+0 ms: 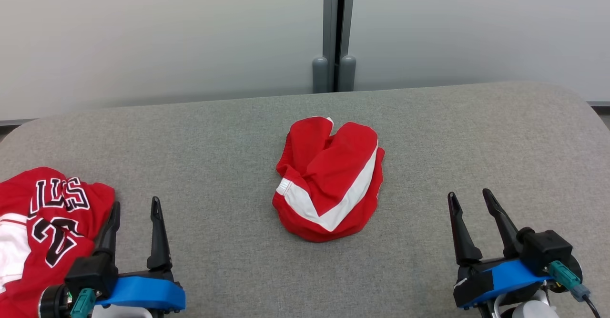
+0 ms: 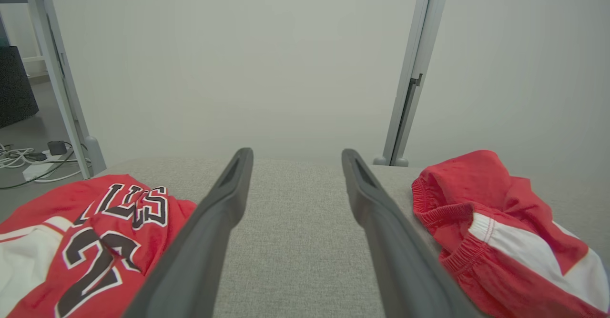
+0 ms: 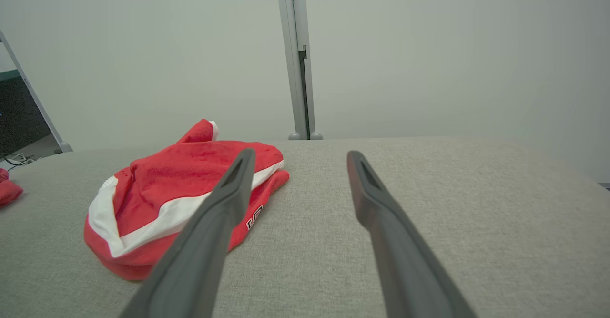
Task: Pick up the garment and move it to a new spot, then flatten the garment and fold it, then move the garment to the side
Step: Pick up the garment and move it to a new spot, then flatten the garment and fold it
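Observation:
A red garment with a broad white stripe (image 1: 329, 179), shorts by the look of the elastic waistband, lies bunched in the middle of the grey padded table (image 1: 228, 141). In the left wrist view the garment (image 2: 495, 222) sits right of the fingers; in the right wrist view the same garment (image 3: 181, 179) lies left of them. My left gripper (image 1: 136, 202) rests open near the front left, empty, as the left gripper (image 2: 296, 153) shows in its own view. The right gripper (image 1: 469, 194) is open at the front right, and the right gripper (image 3: 300, 153) holds nothing.
A red jersey with black-and-white lettering (image 1: 43, 222) lies crumpled at the table's left edge, lower than my left gripper's outer finger; the jersey (image 2: 95, 227) is left of the fingers. A grey partition post (image 1: 335, 32) stands behind the table. Cables lie on the floor (image 2: 28, 160).

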Motion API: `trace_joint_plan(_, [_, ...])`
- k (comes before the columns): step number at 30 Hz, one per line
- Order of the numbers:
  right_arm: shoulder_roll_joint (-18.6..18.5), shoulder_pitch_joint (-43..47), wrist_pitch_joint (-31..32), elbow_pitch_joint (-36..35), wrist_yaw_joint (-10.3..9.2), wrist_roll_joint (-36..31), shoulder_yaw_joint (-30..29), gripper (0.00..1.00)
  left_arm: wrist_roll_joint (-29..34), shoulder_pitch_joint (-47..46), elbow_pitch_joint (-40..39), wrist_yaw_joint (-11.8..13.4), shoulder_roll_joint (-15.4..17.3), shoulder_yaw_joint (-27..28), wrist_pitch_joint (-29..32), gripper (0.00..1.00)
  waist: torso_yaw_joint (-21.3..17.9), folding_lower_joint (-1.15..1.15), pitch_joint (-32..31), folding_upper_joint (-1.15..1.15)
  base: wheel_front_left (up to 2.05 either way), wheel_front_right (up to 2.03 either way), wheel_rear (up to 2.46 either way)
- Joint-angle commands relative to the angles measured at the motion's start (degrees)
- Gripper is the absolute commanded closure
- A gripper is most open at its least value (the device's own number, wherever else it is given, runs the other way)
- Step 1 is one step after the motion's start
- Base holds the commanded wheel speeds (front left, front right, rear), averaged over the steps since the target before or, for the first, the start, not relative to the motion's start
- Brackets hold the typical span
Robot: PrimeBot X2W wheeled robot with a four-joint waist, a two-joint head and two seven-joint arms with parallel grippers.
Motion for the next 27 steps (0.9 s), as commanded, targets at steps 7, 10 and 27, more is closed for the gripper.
trace_joint_plan(7, [-0.2,0.65,0.3,-0.52,0.03,-0.52,-0.43,0.0,1.09,-0.09,0.19,-0.67,-0.25,1.13,-0.27,0.0,-0.34,0.01,0.37,0.0,0.0,0.0,0.0])
trace_joint_plan(10, [-0.2,0.41,0.26,-0.62,0.03,-0.3,-0.21,0.0,1.29,-0.5,0.41,-0.88,-0.39,1.41,-0.28,0.0,-0.43,0.01,0.55,0.0,0.0,0.0,0.0])
trace_joint_plan(27, [-0.2,-1.83,-0.02,-0.41,0.03,0.58,1.84,0.0,0.7,-12.66,7.45,-7.36,-1.34,-8.39,3.12,0.0,-2.01,0.01,3.65,0.0,0.0,0.0,0.0])
